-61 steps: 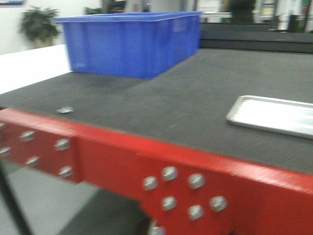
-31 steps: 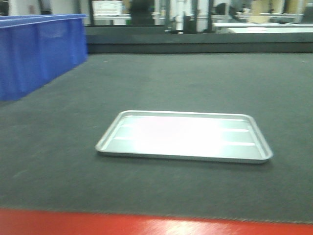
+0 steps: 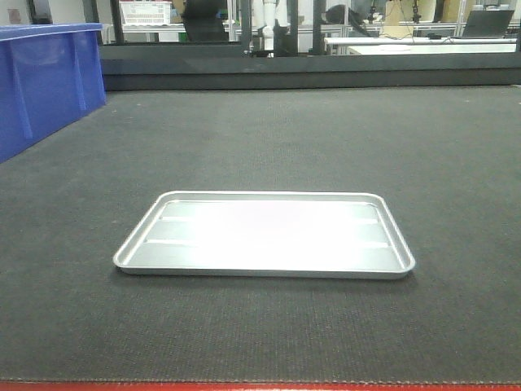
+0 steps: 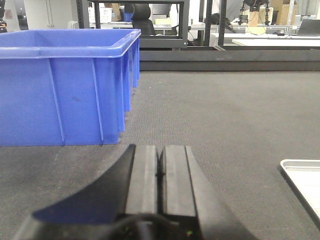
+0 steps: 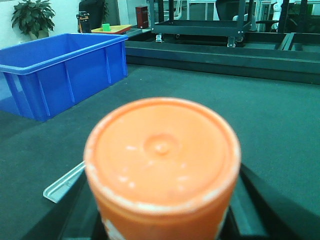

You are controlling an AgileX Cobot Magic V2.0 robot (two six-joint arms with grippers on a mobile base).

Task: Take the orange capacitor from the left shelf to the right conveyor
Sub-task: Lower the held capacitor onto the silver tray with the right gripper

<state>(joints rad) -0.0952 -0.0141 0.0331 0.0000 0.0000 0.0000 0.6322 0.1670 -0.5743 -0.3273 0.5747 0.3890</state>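
One orange can, its flat top turned toward the right wrist camera and its long axis running roughly level away from it, is clamped in the right pincer above the dark counter. Whether its base touches the surface is hidden. On that counter lie one steel tray and one blue crate, well apart, and the left pincer reaches out low and level over the counter near the crate, its two halves pressed together with nothing between them.
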